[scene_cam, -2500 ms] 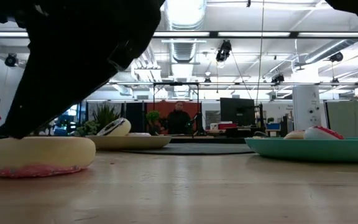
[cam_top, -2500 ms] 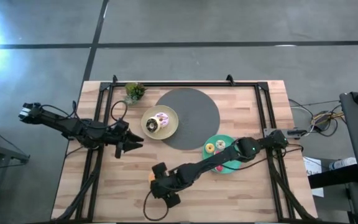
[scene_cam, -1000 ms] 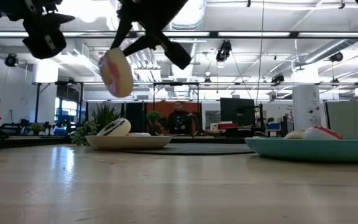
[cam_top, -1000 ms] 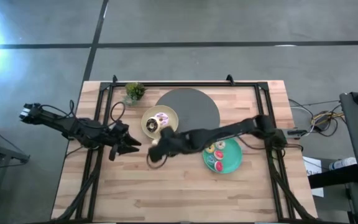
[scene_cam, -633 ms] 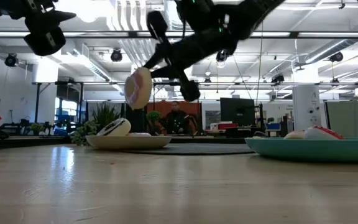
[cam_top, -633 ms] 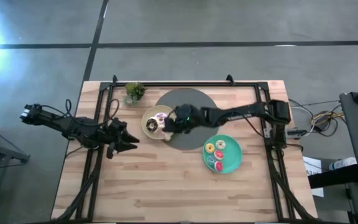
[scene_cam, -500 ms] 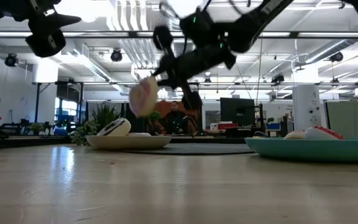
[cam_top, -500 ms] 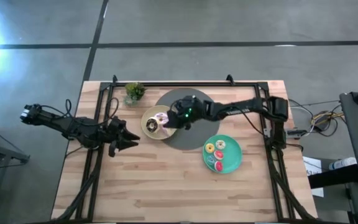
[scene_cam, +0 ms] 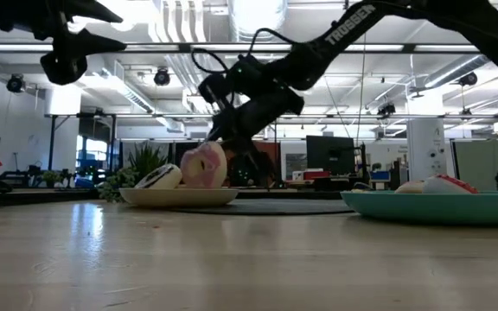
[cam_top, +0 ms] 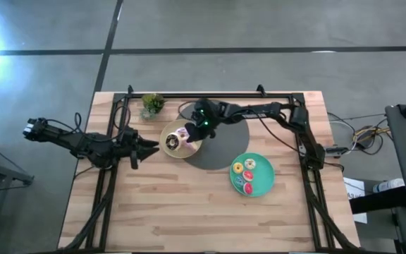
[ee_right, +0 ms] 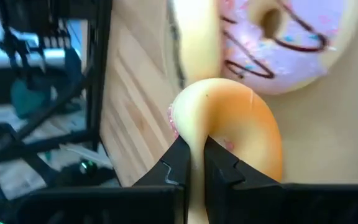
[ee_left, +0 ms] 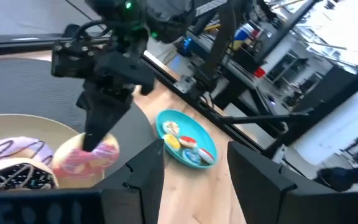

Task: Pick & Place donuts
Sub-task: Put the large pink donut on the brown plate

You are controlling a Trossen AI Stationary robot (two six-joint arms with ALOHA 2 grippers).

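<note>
A pink-frosted donut (scene_cam: 203,166) with an orange back (ee_right: 241,121) stands on edge over the cream plate (cam_top: 170,149), and my right gripper (ee_right: 196,167) is shut on it. A lilac donut (ee_right: 284,37) and a chocolate donut (ee_left: 11,177) lie in the same plate. More donuts (cam_top: 248,176) lie in the teal plate (cam_top: 263,185). My left gripper (cam_top: 151,146) hovers open just left of the cream plate, holding nothing. My right gripper pinches the pink donut's rim (ee_right: 194,134) between its two fingers, at the donut's upper edge. The fingers (ee_left: 101,127) slant down at it from the table's far right. The donut stands on edge, its lower edge down in the cream plate beside the lilac donut.
A large dark grey disc (cam_top: 224,120) lies under the cream plate's right side. A small potted plant (cam_top: 152,104) stands at the far left. Black frame rails (cam_top: 115,134) run along the table's left, right and far edges. Bare wood stretches along the near side.
My right gripper has shut on the pink donut and carried it from the table's near side toward the far edge to the cream plate. The donut, on the table before, now sits low in the plate. My left gripper has swung slightly toward the far edge.
</note>
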